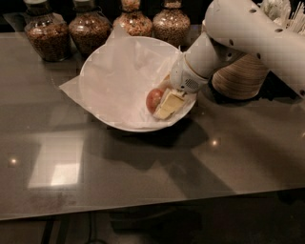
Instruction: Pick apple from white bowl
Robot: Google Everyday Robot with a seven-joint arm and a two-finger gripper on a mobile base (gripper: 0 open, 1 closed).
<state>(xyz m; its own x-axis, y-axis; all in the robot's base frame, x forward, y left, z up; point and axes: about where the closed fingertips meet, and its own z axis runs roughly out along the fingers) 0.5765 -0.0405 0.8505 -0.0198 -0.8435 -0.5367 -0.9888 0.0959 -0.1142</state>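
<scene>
The small red apple lies in the right part of the wide white bowl, which is lined with crinkled white paper. My gripper reaches down into the bowl from the right on the white arm. A cream-coloured block at its fingers is pressed against the apple's right side. The apple's right half is hidden behind the block. The bowl stands on the glossy grey table.
Several glass jars of brown grains line the back edge behind the bowl. A stack of beige paper bowls stands to the right, partly under my arm. A holder with white utensils is at the top right.
</scene>
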